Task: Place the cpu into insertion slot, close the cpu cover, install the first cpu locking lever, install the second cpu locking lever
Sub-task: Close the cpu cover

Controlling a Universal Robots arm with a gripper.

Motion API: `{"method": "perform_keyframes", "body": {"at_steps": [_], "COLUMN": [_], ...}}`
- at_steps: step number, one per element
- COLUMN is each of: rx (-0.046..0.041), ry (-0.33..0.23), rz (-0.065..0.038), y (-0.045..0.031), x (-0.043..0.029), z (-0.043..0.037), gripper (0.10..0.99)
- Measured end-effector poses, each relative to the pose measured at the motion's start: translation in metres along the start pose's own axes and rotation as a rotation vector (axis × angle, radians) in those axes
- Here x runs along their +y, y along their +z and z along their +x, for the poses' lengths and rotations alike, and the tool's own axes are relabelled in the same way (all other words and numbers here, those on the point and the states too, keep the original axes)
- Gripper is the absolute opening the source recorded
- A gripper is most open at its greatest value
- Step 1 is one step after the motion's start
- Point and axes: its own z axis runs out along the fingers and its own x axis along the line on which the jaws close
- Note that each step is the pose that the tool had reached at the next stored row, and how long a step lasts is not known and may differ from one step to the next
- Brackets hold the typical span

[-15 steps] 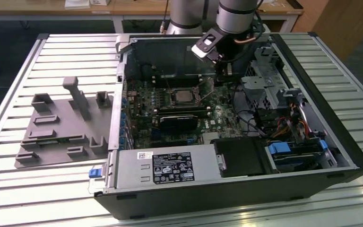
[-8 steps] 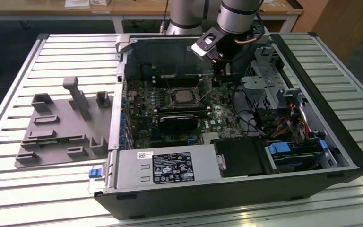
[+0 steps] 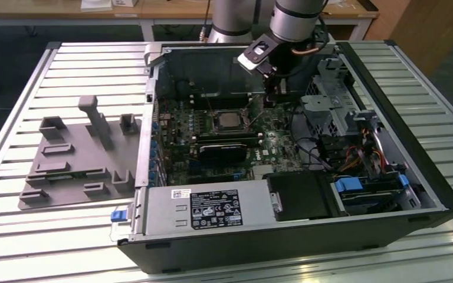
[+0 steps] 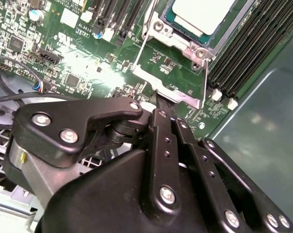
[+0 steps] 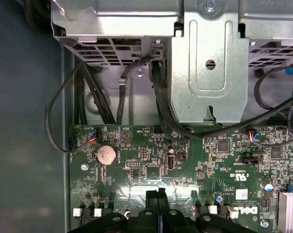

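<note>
The cpu (image 3: 228, 121) (image 4: 202, 12), with a pale metal top, sits in the insertion slot on the green motherboard (image 3: 179, 135) and hides the slot beneath it. The silver cpu cover (image 4: 192, 48) stands open on the side toward my gripper. Thin wire locking levers (image 4: 138, 51) (image 4: 205, 73) stick up and away from the socket. My gripper (image 3: 270, 101) (image 4: 160, 99) (image 5: 158, 194) is shut with nothing between its black fingers. Its tip rests at the silver metal edge (image 4: 178, 94) of the socket's side nearest the fingers.
The open computer case (image 3: 415, 188) lies on a slatted table. A metal drive cage (image 5: 209, 73) and black cables (image 5: 156, 97) are close to the gripper. Long memory slots (image 4: 243, 53) flank the socket. A grey parts fixture (image 3: 77, 153) sits at the exterior view's left.
</note>
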Motion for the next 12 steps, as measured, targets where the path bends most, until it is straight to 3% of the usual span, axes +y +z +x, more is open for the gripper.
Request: {"method": "perform_keyframes", "body": {"at_steps": [12], "rx": [0.0031], "ry": [0.0], "rz": [-0.023], "y": [0.0011], "x": [-0.0211], "z": [-0.0004], "gripper": [0.102]}}
